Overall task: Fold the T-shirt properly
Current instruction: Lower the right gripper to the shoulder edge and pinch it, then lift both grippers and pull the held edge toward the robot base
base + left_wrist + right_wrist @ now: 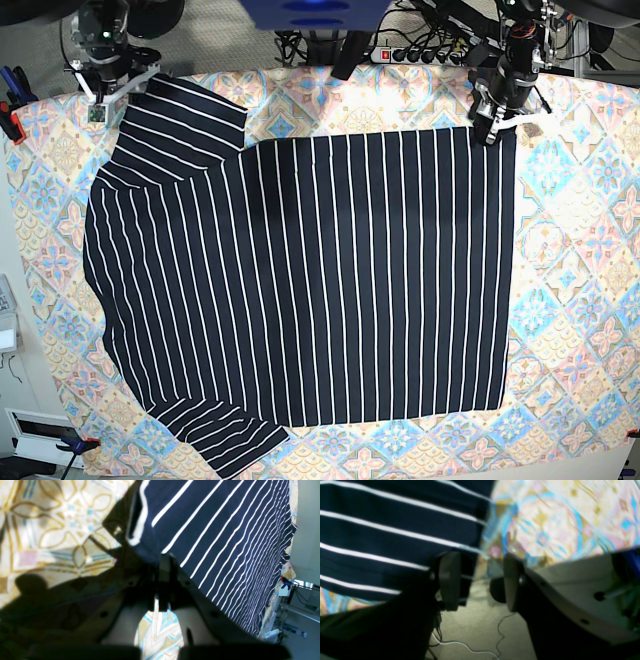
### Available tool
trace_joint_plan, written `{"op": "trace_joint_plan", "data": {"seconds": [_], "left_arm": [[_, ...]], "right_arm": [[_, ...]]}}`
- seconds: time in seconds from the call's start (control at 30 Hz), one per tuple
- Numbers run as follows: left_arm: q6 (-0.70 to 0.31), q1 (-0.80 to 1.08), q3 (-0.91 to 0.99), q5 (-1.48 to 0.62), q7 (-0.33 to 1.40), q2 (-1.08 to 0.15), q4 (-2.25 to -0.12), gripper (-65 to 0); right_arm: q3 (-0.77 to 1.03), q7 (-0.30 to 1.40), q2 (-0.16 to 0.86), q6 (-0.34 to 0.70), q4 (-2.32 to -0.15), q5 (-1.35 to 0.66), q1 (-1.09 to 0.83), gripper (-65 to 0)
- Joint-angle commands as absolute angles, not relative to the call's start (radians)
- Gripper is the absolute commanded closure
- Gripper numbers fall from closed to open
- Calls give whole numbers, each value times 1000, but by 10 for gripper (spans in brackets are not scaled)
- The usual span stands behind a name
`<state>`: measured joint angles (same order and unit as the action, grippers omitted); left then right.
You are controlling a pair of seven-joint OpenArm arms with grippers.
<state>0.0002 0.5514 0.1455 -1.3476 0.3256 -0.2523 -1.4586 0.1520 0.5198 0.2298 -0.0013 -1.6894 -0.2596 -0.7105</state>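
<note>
The dark navy T-shirt [320, 270] with thin white stripes lies spread flat on the patterned tablecloth [580, 250]. Its sleeves point to the left of the base view and its hem runs down the right. At the far right hem corner my left gripper [492, 130] is shut on the cloth. In the left wrist view its fingers [163, 562] pinch the T-shirt [225, 530] edge. My right gripper [122, 92] stands open at the far left sleeve. In the right wrist view the T-shirt [382, 537] edge reaches the left of its two fingers [448, 580], with the right gripper [480, 580] gap mostly over floor.
The tablecloth [50, 517] shows around the shirt on all sides. A power strip and cables [420, 50] lie beyond the table's far edge. Clamps [10, 120] hold the cloth at the left edge. Cables [470, 650] run across the floor below the right gripper.
</note>
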Motion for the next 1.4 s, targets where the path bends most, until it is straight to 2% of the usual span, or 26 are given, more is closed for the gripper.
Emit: {"op": "trace_joint_plan", "data": {"seconds": [0.0,0.53,0.67,0.77,0.87,1.37], "left_arm": [[1,558,148,-1346,328,-262,-1468,0],[1,558,150,-1346,328,-262,-1466,0],[1,558,150,-1346,328,-262,-1466,0],[1,558,150,-1346,328,-262,-1466,0],[1,558,148,-1346,328,-262,-1466,0],[-1,605,150,-1345,375,-262,-1472,0]], "right_arm": [[154,499,239,2,-1701,-257,-713,-271],[28,495,239,4,-1612,-257,-670,-270],[27,495,239,8,-1618,-257,-673,-191],[31,503,239,88,-1620,-257,-677,-122],[36,503,239,163,-1620,-257,-680,-4],[122,499,240,170,-1848,-257,-837,-3]]}}
